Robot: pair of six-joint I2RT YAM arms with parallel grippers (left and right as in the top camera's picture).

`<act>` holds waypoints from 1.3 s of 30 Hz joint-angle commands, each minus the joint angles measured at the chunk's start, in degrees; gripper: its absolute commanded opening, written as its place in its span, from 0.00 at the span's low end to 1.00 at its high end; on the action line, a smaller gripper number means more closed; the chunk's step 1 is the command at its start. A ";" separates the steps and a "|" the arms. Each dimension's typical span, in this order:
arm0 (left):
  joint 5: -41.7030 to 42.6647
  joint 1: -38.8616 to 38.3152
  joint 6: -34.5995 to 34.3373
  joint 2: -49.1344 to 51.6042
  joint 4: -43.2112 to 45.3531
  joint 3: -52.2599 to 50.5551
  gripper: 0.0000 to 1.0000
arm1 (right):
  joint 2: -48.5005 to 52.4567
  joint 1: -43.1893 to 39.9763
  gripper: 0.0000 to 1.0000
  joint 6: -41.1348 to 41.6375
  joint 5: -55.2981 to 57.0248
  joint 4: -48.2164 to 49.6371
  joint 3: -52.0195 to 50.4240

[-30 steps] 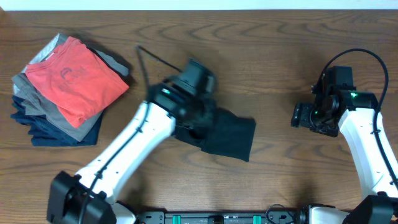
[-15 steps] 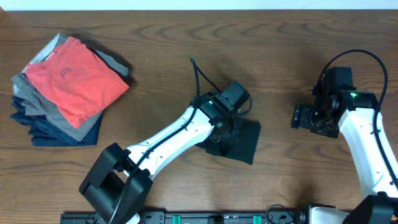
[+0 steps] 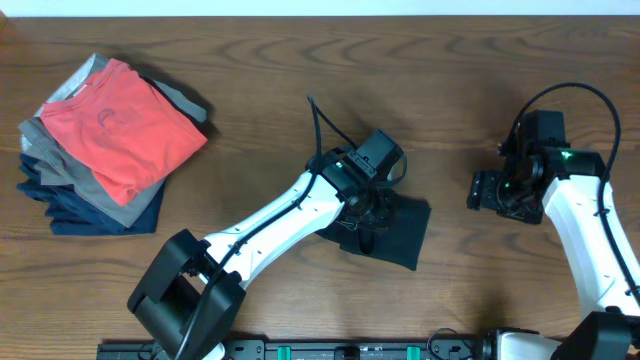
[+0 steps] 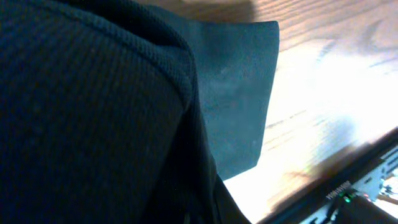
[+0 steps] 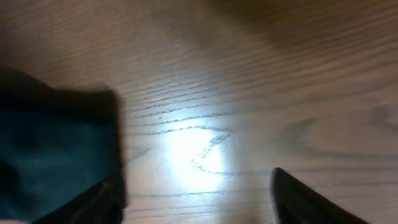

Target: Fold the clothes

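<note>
A dark navy garment [image 3: 395, 230] lies folded on the table's middle, partly under my left gripper [image 3: 362, 215]. That gripper holds its left part, and the cloth [image 4: 230, 87] fills the left wrist view, hiding the fingers. My right gripper [image 3: 482, 188] is open and empty, above bare wood to the right of the garment. The right wrist view shows both its fingers apart [image 5: 196, 199] with the dark garment [image 5: 56, 149] at the left edge.
A stack of folded clothes [image 3: 105, 140], with a red shirt on top, sits at the far left of the wooden table [image 3: 470, 80]. The arm bases and a black rail [image 3: 350, 350] run along the front edge.
My left arm swung right from the table's middle and came lower holding the dark garment, which then slid a little right. The right arm stayed put.
</note>
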 commanded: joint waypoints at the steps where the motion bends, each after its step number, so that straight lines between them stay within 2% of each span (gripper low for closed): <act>1: -0.50 1.42 -0.04 -3.89 -0.59 0.94 0.06 | 0.81 -0.13 0.56 -2.75 -6.93 0.37 -1.29; 3: -2.49 2.56 0.04 -5.49 -1.51 0.94 0.06 | 1.31 0.68 0.43 -3.41 -9.68 1.20 -2.54; 7: -2.49 4.94 0.17 -7.32 -1.60 0.94 0.06 | 1.53 3.08 0.32 -3.39 -11.72 4.68 -6.71; 12: -2.47 7.30 0.20 -9.07 -2.32 0.94 0.06 | 1.53 6.88 0.31 -2.86 -16.35 10.93 -13.16; 24: -1.79 8.39 1.46 -10.60 -5.05 1.01 0.06 | 1.53 13.75 0.33 3.58 -16.41 29.92 -24.59; 28: -1.60 8.41 1.46 -10.95 -5.97 1.01 0.06 | 1.53 14.14 0.33 3.80 -16.44 33.11 -26.27; 39: -0.28 7.37 1.66 -11.74 -7.76 4.52 0.06 | 1.53 14.14 0.32 4.63 -16.46 33.73 -26.40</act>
